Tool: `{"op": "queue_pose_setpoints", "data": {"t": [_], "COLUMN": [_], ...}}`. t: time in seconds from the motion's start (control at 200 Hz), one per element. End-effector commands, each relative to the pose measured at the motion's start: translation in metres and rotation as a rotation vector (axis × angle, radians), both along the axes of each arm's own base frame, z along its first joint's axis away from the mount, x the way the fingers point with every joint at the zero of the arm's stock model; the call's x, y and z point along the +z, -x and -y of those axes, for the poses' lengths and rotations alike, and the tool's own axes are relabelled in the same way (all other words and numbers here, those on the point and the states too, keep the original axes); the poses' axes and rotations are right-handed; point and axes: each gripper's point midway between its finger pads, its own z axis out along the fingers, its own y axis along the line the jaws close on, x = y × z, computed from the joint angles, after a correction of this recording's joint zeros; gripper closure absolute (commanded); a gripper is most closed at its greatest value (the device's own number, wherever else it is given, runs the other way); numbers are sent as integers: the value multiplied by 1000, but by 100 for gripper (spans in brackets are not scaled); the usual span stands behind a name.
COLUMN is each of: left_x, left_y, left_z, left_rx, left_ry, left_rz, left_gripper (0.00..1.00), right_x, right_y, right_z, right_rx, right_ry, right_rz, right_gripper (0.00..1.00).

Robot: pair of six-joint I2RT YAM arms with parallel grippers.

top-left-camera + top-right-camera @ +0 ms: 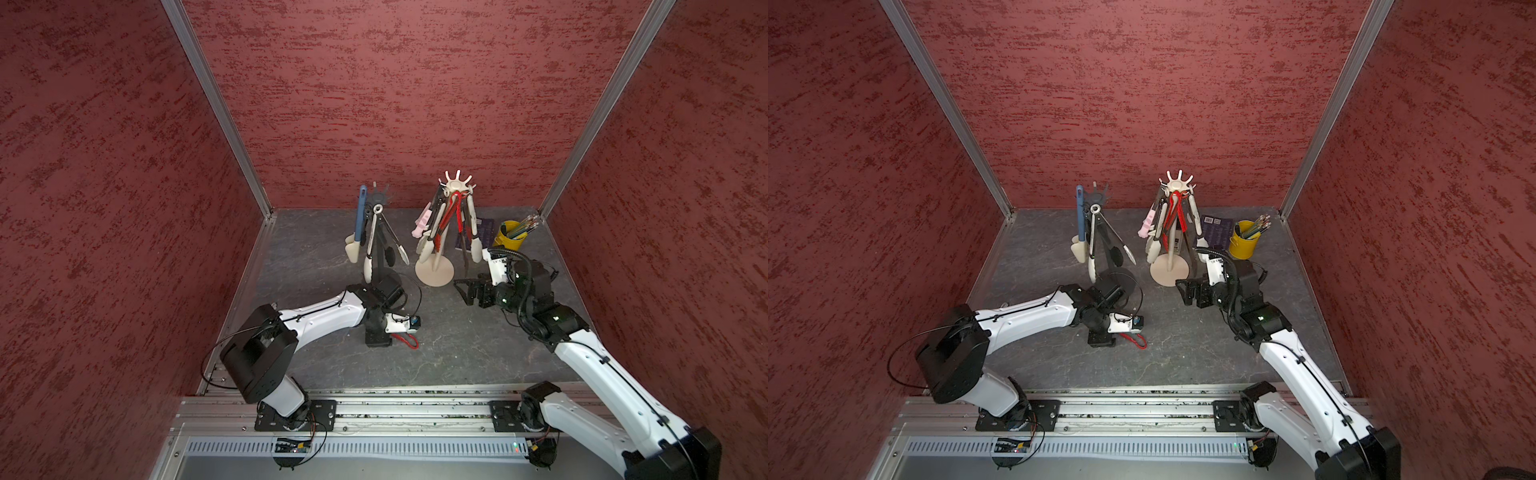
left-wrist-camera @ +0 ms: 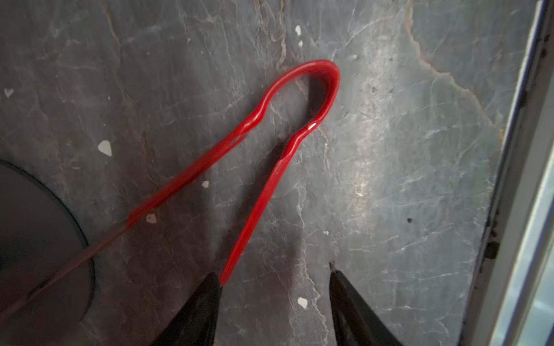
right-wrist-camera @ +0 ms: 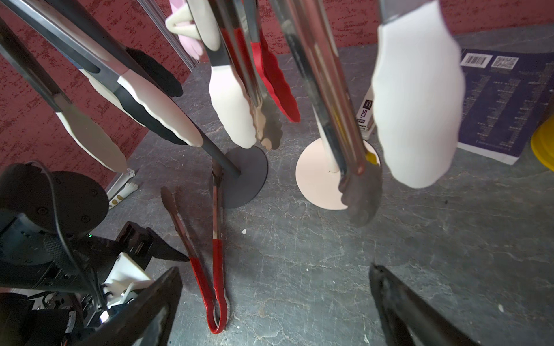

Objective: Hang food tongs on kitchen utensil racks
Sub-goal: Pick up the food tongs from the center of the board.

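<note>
Red-handled food tongs [image 2: 263, 191] lie flat on the table, loop end [image 1: 409, 340] towards the front. My left gripper [image 2: 273, 274] points down over them, jaws apart. One red arm runs up against one fingertip [image 2: 214, 281]; the other arm lies outside the jaws. Seen from the right wrist view, the tongs [image 3: 209, 278] have metal tips near the dark grey rack's base [image 3: 248, 176]. Several tongs hang on the dark grey rack [image 1: 380, 249] and on the cream-white rack [image 1: 457, 183]. My right gripper [image 3: 275, 269] is open and empty, high above the table near the cream-white rack [image 1: 434, 272].
A yellow cup of pencils [image 1: 509, 237] and a purple book [image 3: 503, 99] sit at the back right behind the right arm. Red walls enclose three sides. A metal rail [image 1: 374, 407] runs along the front edge.
</note>
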Motion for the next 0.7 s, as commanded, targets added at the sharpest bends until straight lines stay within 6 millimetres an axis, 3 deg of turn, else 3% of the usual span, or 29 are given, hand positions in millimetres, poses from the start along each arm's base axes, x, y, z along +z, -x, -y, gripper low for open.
{"op": "queue_pose_setpoints", "data": {"t": [0.0,0.185,0.346,0.691], "left_x": [-6,-17,-22,1], "left_y": [-5,-2,-2,13], "left_z": [8,12,16,33], "left_rx": [-25,-28,-10,46], "left_ry": [33,29,22,55], "left_rz": [-5,-52,-80,-117], "left_gripper": [46,56,70,98], "right_x": [4,4,6,13], "right_y": [3,4,4,1], "right_z": [0,2,2,5], "right_rx": [1,-11,-15,-33], "right_ry": [-32,-34,-35,-32], "right_rz": [11,7,5,14], "right_gripper": [1,1,1,1]}}
